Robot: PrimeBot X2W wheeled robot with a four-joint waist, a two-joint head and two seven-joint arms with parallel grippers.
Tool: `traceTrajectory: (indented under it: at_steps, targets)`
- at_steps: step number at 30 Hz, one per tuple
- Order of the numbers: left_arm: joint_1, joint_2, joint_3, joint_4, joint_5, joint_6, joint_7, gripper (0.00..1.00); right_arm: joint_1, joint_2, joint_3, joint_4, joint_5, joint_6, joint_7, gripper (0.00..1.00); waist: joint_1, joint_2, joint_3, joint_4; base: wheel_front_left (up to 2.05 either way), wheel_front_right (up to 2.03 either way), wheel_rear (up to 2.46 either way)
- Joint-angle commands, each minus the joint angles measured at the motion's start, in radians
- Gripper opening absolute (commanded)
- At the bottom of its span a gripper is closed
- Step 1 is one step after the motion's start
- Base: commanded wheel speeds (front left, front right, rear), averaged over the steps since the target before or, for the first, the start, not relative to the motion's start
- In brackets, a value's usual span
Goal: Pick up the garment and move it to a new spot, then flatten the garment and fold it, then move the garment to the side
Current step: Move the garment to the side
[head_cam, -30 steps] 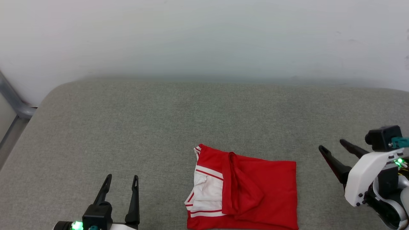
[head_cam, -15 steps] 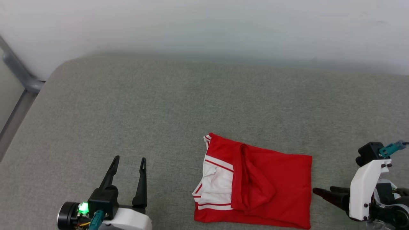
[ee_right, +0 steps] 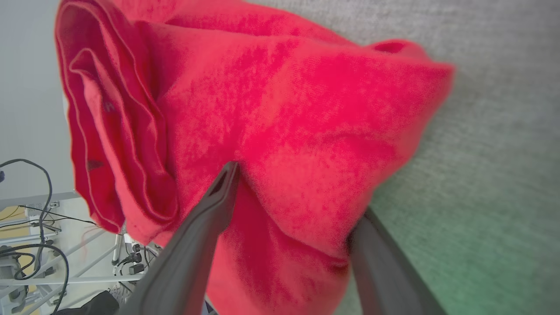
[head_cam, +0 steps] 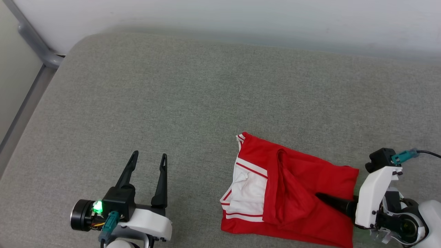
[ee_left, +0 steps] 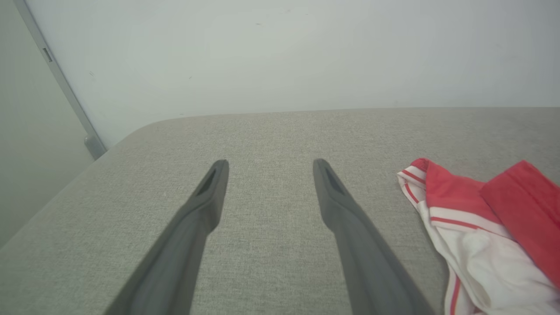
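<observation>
You have before you a wide grey fabric surface (head_cam: 172,103) that takes up most of the head view. Behind it stands a pale wall (head_cam: 241,17). At the far left corner a grey metal rail (head_cam: 38,48) runs down beside the surface.

The garment (head_cam: 310,193) lies on this surface at the near right, in a folded packet. Its red body makes the right part. On its left part you see a white sleeve (head_cam: 246,193) with red and white striped trim (head_cam: 251,168). A loose red fold crosses the middle of the packet. No lettering is visible.

Your right gripper (ee_right: 297,190) is at the right edge of the garment and points to the left across it. Its jaws stand wide apart. In the right wrist view one finger (ee_right: 197,236) lies over the red cloth, and the other goes under the lifted edge, so a layer of the garment is between them. They do not press it together. In the head view only the upper finger (head_cam: 332,203) is visible on the cloth.

Your left gripper (head_cam: 149,155) is at the near left, above the bare surface and well apart from the garment. Its jaws are released and hold nothing. In the left wrist view the striped sleeve edge (ee_left: 420,192) lies to the right of its fingers.

Some dark cables (ee_right: 26,245) are visible at the lower left corner of the right wrist view.
</observation>
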Motion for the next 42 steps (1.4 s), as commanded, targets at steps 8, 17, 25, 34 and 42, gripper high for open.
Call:
traceTrajectory:
  at_steps: [8,17,25,34,42]
  targets:
    - [-0.021,-0.005,-0.005,0.009,-0.001,-0.005,-0.005,1.0,-0.004,0.005,0.102,0.049,0.011,-0.002,-0.057,0.0,-0.0001,0.0,0.0,0.016,0.0,0.0,0.0]
    - [0.018,-0.003,0.015,0.01,0.006,0.004,-0.005,1.0,-0.054,-0.09,0.167,-0.078,0.043,-0.001,-0.145,0.0,-0.0001,0.0,-0.048,-0.014,0.0,0.0,0.0]
    - [0.054,-0.001,0.036,-0.009,0.004,0.013,-0.005,1.0,-0.107,-0.2,0.257,-0.251,0.02,-0.001,-0.129,0.0,-0.0001,0.0,-0.086,-0.122,0.0,0.0,0.0]
    - [0.053,-0.001,0.051,-0.039,0.008,0.016,-0.005,1.0,-0.16,-0.285,0.257,-0.323,0.02,-0.001,-0.077,0.0,-0.0001,0.0,-0.046,-0.274,0.0,0.0,0.0]
    - [0.011,0.018,0.07,-0.079,0.018,0.016,-0.004,1.0,-0.204,-0.354,0.199,-0.288,-0.017,-0.001,-0.063,0.0,-0.0001,0.0,0.048,-0.375,0.0,0.0,0.0]
